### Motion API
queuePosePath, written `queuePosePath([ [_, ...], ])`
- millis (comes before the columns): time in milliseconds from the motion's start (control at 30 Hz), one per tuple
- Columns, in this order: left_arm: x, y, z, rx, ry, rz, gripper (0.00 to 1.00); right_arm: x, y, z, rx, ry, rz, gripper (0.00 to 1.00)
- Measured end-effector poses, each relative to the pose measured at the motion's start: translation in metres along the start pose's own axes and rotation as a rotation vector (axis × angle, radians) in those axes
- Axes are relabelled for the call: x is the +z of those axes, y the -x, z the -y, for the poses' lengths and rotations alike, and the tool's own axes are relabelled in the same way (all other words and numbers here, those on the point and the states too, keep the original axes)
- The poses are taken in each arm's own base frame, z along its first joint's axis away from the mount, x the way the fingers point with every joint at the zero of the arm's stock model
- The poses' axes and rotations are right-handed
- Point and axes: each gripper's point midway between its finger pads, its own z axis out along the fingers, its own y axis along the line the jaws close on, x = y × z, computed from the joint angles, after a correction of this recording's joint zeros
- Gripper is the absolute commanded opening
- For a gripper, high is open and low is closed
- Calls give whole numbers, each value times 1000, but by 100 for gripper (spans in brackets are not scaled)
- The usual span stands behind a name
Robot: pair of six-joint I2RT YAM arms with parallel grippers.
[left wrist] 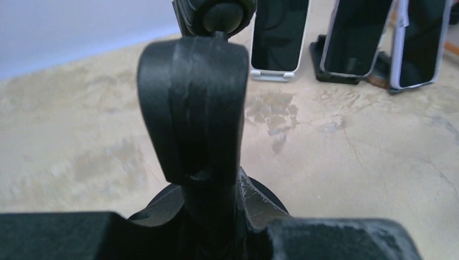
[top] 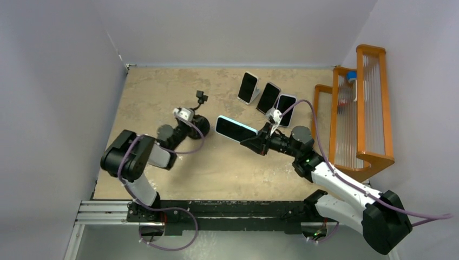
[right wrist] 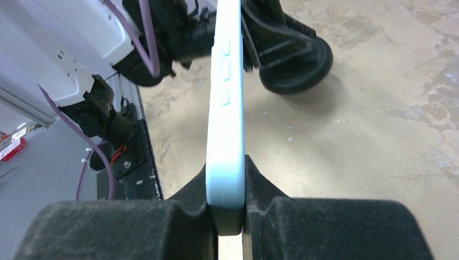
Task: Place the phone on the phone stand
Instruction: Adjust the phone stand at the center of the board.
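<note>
A phone (top: 235, 129) in a light blue case hangs flat above the table's middle, with my right gripper (top: 258, 142) shut on its right end. In the right wrist view the phone (right wrist: 224, 108) stands edge-on, pinched between my right gripper's (right wrist: 226, 211) pads. The black phone stand (top: 199, 123) sits left of the phone, on a round base with a jointed arm rising to a small head. My left gripper (top: 187, 125) is at the stand's lower arm. Up close, the stand's arm (left wrist: 192, 108) fills the left wrist view and my left gripper (left wrist: 216, 233) is shut on its stem, above the base (left wrist: 260, 195).
Three other phones lean on stands at the back: (top: 248, 87), (top: 268, 97), (top: 285, 109). An orange rack (top: 373, 157) with clear slats stands against the right wall. Walls close off the left, back and right sides. The arms' rail (top: 216, 208) runs along the near edge.
</note>
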Motion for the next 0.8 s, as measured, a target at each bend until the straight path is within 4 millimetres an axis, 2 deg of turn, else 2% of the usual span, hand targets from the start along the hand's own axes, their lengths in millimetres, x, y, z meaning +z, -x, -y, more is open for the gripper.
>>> queuePosePath([
  [100, 6, 18, -17, 3, -185, 5, 4, -3, 4, -1, -13, -8, 29, 0],
  [167, 19, 19, -7, -8, -400, -43, 5, -3, 5, 0, -14, -10, 37, 0],
  [200, 28, 20, 5, -29, -566, -65, 7, -3, 5, 0, -13, -12, 39, 0],
  [233, 33, 16, 15, -58, -694, -91, 8, -3, 5, 0, -14, -12, 40, 0],
  [300, 34, 7, 24, -95, -813, -129, 10, -3, 6, 0, -16, -13, 43, 0],
  [400, 21, -16, 36, -189, -926, -209, 15, -4, 8, 2, -18, -28, 52, 0],
  [433, 17, -24, 38, -223, -932, -236, 22, -4, 10, 2, -21, -32, 59, 0],
  [500, 18, -31, 37, -244, -909, -258, 45, -5, 14, 1, -29, -37, 73, 0],
  [600, 22, -36, 31, -248, -823, -267, 73, -5, 17, 2, -38, -44, 84, 0],
  [733, 15, -49, 20, -241, -576, -257, 80, -4, 15, 5, -37, -50, 80, 0],
  [800, 11, -48, 12, -213, -350, -223, 82, -3, 14, 7, -35, -53, 76, 0],
])
